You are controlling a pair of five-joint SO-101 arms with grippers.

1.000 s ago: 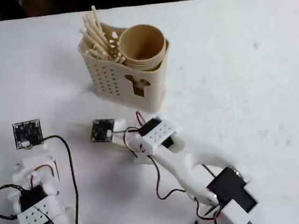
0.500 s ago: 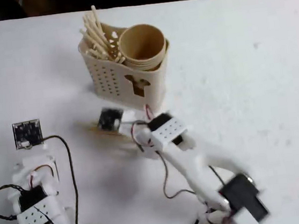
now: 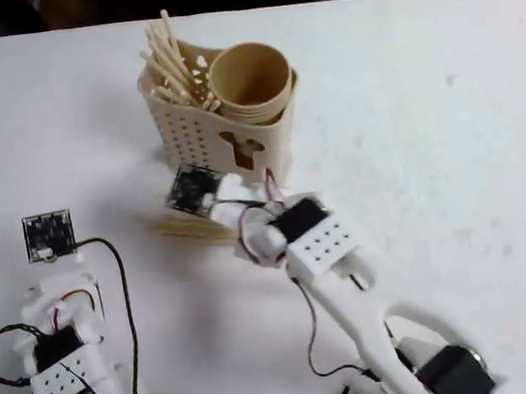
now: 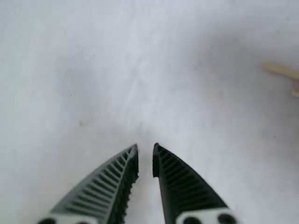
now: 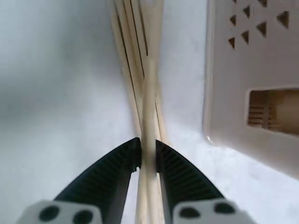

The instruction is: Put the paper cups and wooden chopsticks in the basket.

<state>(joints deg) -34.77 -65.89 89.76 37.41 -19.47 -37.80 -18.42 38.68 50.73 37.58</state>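
A cream perforated basket (image 3: pixel 201 139) stands at the back of the table and holds stacked paper cups (image 3: pixel 252 82) and a bunch of wooden chopsticks (image 3: pixel 164 61). More wooden chopsticks (image 3: pixel 183 228) lie on the table just in front of the basket. My right gripper (image 5: pixel 148 153) is shut on just one or two chopsticks above this bundle, with the basket wall (image 5: pixel 243 84) close beside it. My left gripper (image 4: pixel 145 150) points at bare table near the front left, fingers together with nothing between them. Two chopstick ends (image 4: pixel 279 71) show off to its side.
The white table (image 3: pixel 444 119) has free room to the right of the basket and behind it. The left arm (image 3: pixel 58 358) with its black cable (image 3: pixel 123 299) sits at the front left corner. The right arm (image 3: pixel 350 292) stretches from the front edge towards the basket.
The right arm has stretched forward towards the basket, and its wrist now sits right at the basket's front. The chopsticks under it show more. The left arm has kept still.
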